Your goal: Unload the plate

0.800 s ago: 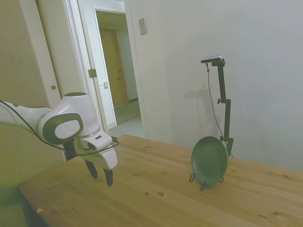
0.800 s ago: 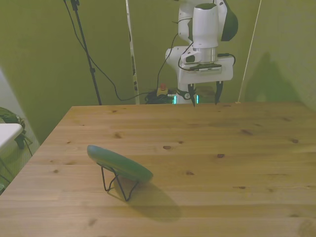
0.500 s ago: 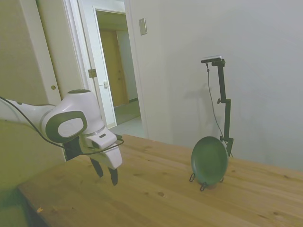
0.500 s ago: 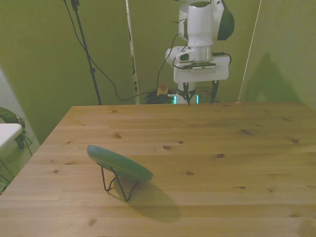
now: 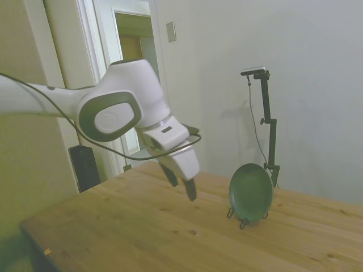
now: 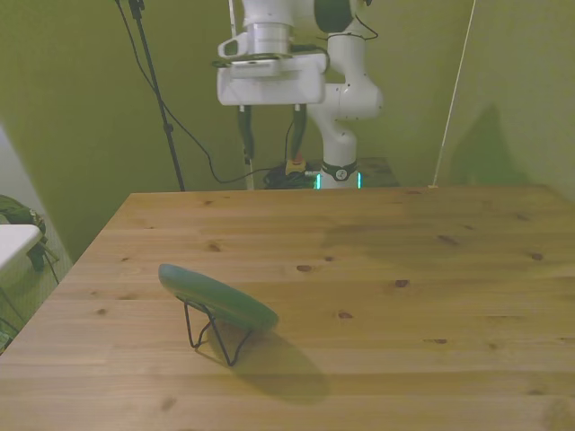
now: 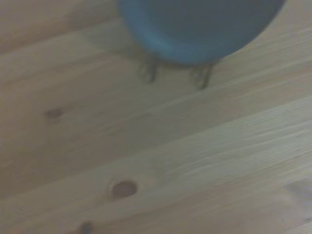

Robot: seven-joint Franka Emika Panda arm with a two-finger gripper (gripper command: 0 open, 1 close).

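The dark teal-green plate leans tilted on a thin black wire stand on the wooden table, toward the front view's left. My gripper hangs high in the air, well apart from the plate, on the side of the table's far edge. Its two dark fingers stand apart with nothing between them, so it is open. The wrist view is blurred and catches the plate's lower part and the stand's feet.
A doorway and pale wall lie behind the table in the side view. A cable and pole rise behind the table at the front view's left. A white object sits off the table's left edge.
The arm has risen and swung toward the front view's left, nearer the plate's side of the table. The fingers stay apart. Plate and stand have not moved.
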